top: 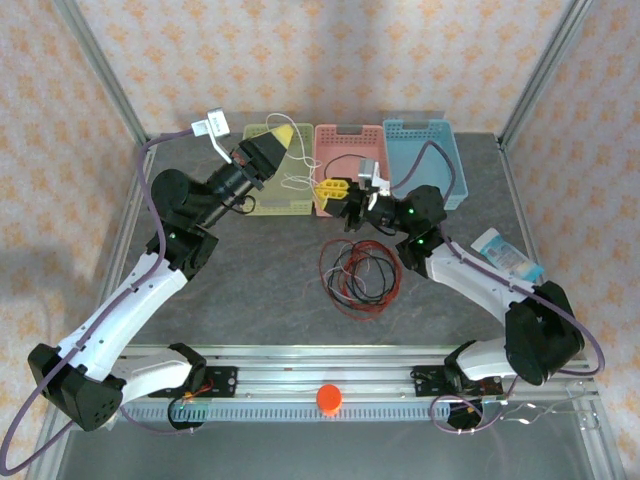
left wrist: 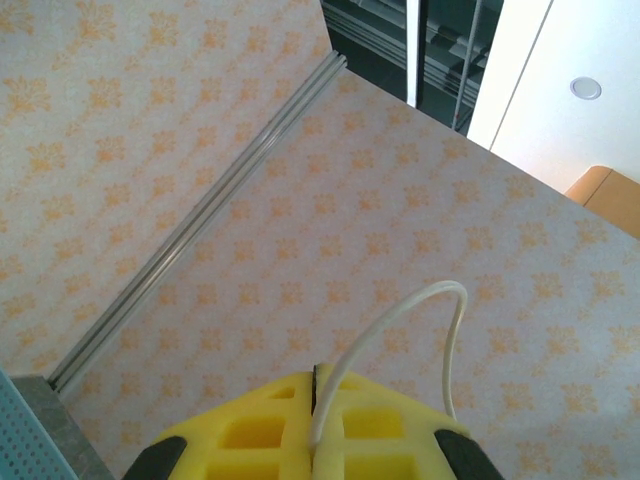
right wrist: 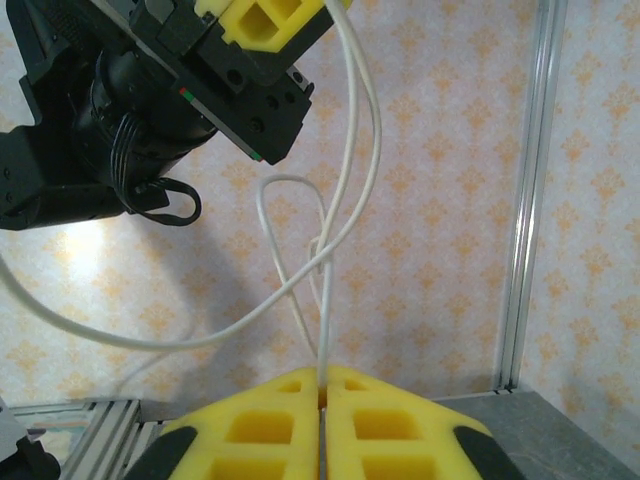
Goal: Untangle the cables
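A pale white cable hangs between my two grippers above the baskets at the back. My left gripper is raised over the yellow-green basket, shut on one part of the white cable; its yellow fingers pinch it. My right gripper, over the pink basket, is shut on another part of the white cable, which twists into a small knot just above the fingertips. The left gripper hangs above in the right wrist view. Red and black cables lie coiled together on the table.
A blue basket stands right of the pink one. A pale blue packet lies at the right side of the table. An orange-red ball sits on the front rail. Metal frame posts and patterned walls enclose the table.
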Robot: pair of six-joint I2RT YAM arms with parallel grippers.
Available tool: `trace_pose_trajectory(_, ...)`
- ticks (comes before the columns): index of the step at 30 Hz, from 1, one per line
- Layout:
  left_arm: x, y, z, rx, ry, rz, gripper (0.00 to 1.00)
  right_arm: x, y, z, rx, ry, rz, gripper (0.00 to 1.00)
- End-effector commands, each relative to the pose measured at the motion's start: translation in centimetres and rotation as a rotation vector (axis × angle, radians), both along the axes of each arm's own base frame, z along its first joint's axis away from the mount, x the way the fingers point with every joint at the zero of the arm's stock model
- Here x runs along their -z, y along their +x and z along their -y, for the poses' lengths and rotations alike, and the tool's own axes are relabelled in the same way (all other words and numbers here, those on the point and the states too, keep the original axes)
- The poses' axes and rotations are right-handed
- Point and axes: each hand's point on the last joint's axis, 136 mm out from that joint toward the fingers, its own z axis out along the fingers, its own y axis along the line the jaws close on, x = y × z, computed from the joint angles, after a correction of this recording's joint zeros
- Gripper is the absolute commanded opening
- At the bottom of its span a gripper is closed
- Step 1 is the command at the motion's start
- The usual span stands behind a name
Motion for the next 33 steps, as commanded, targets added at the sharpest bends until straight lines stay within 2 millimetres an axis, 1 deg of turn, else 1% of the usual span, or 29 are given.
trace_pose_trajectory(1,-1.1,-0.8,-0.5,0.005,-0.021,0.055,0.0,-2.0,-0.6,0.7,0.037,0.04,0.059,0.04)
trace_pose_trajectory(5,-1.5,-1.0,-0.7,-0.005,-0.018,0.061,0.0,-0.5,0.4,0.9,0.096,0.009,0.012,0.0)
trace_pose_trajectory(11,-2.2,-1.5,-1.5,-0.052,0.004,0.078,0.0,3.5,2.5,2.1,0.255,-0.057,-0.095,0.0)
trace_pose_trajectory(14,-2.4,-1.5,-2.2,-0.109,0.031,0.081,0.0,5.0,3.2,3.2,0.333,-0.081,-0.129,0.0)
trace_pose_trajectory(18,-2.3,-1.1,-4.1,-0.236,0.072,0.064,0.0,6.9,3.8,4.6,0.418,-0.117,-0.173,0.0)
trace_pose_trajectory(20,-2.2,-0.9,-5.3,-0.314,0.092,0.048,0.0,7.0,3.8,5.6,0.457,-0.119,-0.181,0.0)
trace_pose_trajectory(22,-2.0,-0.7,-6.6,-0.39,0.11,0.028,0.0,7.6,4.1,6.5,0.499,-0.126,-0.199,0.0)
trace_pose_trajectory(27,-1.5,-0.6,-9.7,-0.561,0.152,-0.014,0.0,9.6,5.8,9.4,0.645,-0.163,-0.281,0.0)
trace_pose_trajectory(30,-1.3,-0.8,-10.7,-0.615,0.172,-0.024,0.0,10.8,7.3,11.8,0.759,-0.165,-0.358,0.0)
trace_pose_trajectory(33,-1.1,-0.8,-11.1,-0.637,0.192,-0.029,0.0,11.8,8.4,14.0,0.859,-0.162,-0.428,0.0)
